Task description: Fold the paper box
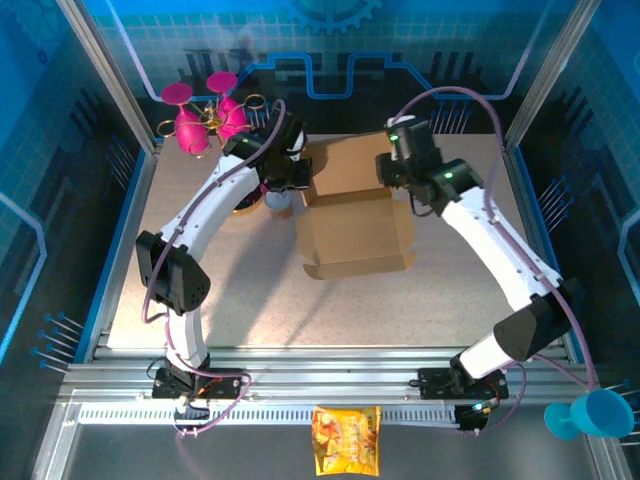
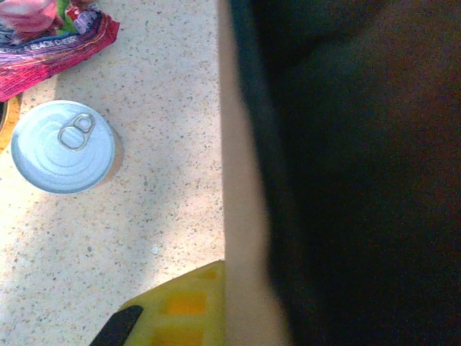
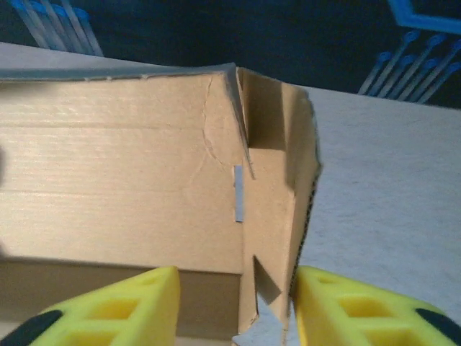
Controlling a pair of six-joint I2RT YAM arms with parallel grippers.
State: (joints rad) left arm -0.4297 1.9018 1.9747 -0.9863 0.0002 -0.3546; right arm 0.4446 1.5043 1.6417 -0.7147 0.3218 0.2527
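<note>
The speckled beige desk (image 1: 250,300) carries the brown paper box (image 1: 355,225) toward its far middle. Left of the box stands a silver pull-tab can (image 2: 63,146), with a magenta snack bag (image 2: 50,43) lying near it, not touching.

one paper box (image 1: 355,225), two robot arms (image 1: 215,212) (image 1: 497,248), one tin can (image 2: 63,146), one yellow snack bag (image 1: 346,440), one teal goblet (image 1: 592,415)

The white left arm (image 1: 215,215) and white right arm (image 1: 490,240) bend inward toward each other. The yellow-fingered left gripper (image 1: 288,182) is closed, and the yellow-fingered right gripper (image 3: 238,292) is spread apart.
</note>
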